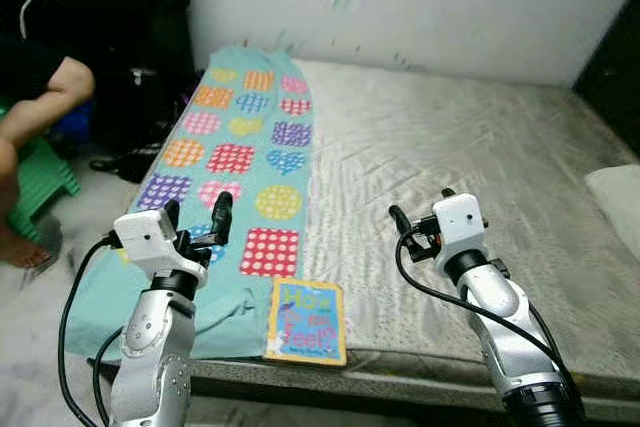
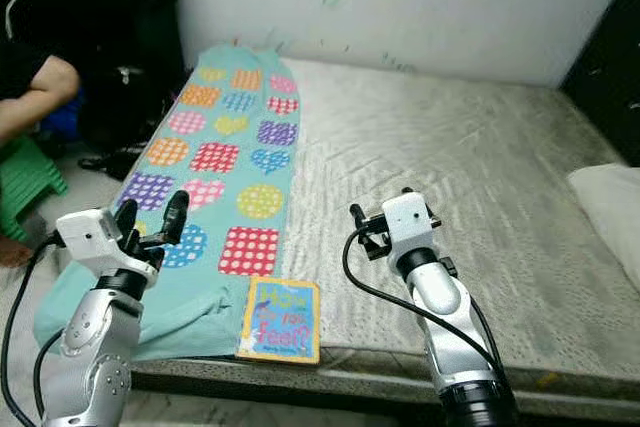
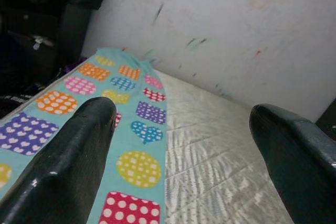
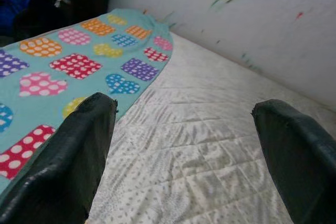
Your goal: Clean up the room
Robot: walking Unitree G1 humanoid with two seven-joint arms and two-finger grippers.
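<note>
A person's bent arm [image 1: 45,92] is showing at the far left. The left gripper [image 1: 197,209] is hovering wide open and empty over the teal blanket patterned with colourful dotted shapes [image 1: 240,137]. A small yellow-and-blue picture book [image 1: 307,321] is lying on the grey quilted mattress [image 1: 450,137], at its near edge. The right gripper [image 4: 184,145] is hanging spread, holding nothing. A white pillow [image 1: 618,197] is lying at far right.

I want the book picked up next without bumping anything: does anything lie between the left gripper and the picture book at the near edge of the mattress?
Nothing visible does. The left gripper, fingers open, hovers over the teal patterned blanket; the picture book lies just beyond its wrist toward the robot's right, with only flat blanket between.
</note>
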